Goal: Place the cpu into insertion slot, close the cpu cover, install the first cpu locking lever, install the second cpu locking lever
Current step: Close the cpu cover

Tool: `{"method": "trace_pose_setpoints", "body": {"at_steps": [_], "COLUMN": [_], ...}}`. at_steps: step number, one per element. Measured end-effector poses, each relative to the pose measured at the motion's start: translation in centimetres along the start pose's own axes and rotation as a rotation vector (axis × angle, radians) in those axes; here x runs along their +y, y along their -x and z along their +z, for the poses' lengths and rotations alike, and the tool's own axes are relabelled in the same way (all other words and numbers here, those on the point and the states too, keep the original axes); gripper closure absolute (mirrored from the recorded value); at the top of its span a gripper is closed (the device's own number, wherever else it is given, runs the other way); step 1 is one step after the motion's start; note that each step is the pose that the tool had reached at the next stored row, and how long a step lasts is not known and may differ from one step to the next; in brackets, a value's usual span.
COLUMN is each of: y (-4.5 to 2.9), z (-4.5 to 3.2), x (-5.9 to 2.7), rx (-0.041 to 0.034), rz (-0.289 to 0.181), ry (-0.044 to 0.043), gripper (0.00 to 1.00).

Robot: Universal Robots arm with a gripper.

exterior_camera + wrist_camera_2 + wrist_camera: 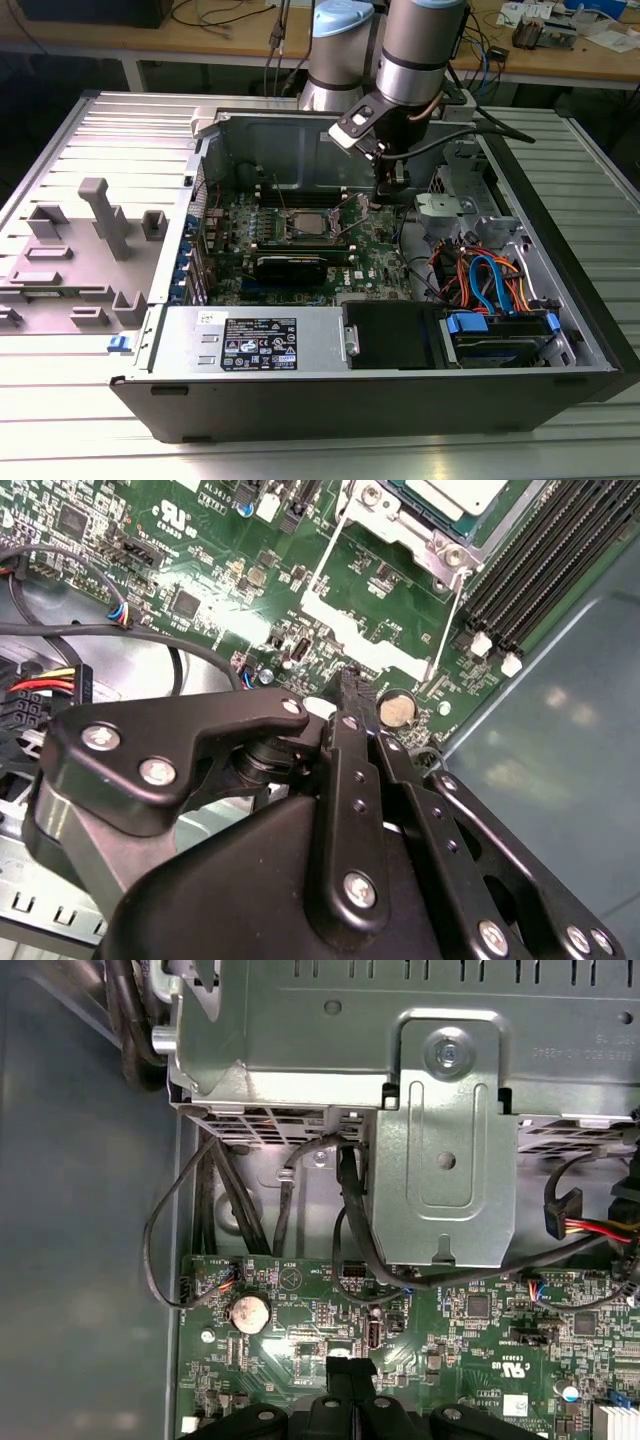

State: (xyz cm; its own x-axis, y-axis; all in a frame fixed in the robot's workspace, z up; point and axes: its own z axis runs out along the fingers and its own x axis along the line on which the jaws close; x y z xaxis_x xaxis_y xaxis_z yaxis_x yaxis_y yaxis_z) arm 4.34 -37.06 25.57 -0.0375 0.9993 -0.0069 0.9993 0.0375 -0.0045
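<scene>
Open computer case [400, 400] on the slatted table [60, 420]. Its walls enclose the motherboard [375, 255], leaving open room above the board beside the drive cage [445, 1160]. The insertion slot [305, 226], silvery-rimmed, lies toward the board's far edge, with the dull grey cpu [455, 492] seated in it. The gripper [350, 1370], fingers pressed together and holding nothing, hangs close over the board near the coin cell [247, 1311], apart from the slot.

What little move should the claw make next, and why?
Probably a short shift toward the raised cpu cover beside the insertion slot: the cpu already lies in it, that cover still stands open, and the claw hangs over the green board, short of it.
</scene>
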Motion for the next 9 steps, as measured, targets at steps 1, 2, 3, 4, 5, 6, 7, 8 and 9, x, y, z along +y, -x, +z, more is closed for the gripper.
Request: {"method": "trace_pose_setpoints", "body": {"at_steps": [1, 2, 3, 4, 5, 6, 7, 8, 9], "y": [-0.01, -0.03, -0.03, -0.03, -0.03, -0.04, -0.04, -0.04, -0.04], "z": [0.05, 0.11, 0.24, 0.4, 0.56, 0.68, 0.8, 0.94, 1.07], "x": [0.05, 0.16, 0.28, 0.29, 0.29, 0.3, 0.3, 0.3, 0.25], "rx": [0.0002, 0.0002, 0.0001, 0.0002, 0.0003, 0.0004, 0.0005, 0.0005, 0.0006], "rz": [0.0, -0.001, -0.002, -0.003, -0.003, -0.003, -0.004, -0.004, -0.005], "ry": [0.0001, 0.0, 0.0, 0.0, -0.0008, -0.0017, -0.0028, -0.0043, -0.0059], "gripper": [0.89, 0.89, 0.89, 0.89, 0.89, 0.89, 0.89, 0.89, 0.89]}}
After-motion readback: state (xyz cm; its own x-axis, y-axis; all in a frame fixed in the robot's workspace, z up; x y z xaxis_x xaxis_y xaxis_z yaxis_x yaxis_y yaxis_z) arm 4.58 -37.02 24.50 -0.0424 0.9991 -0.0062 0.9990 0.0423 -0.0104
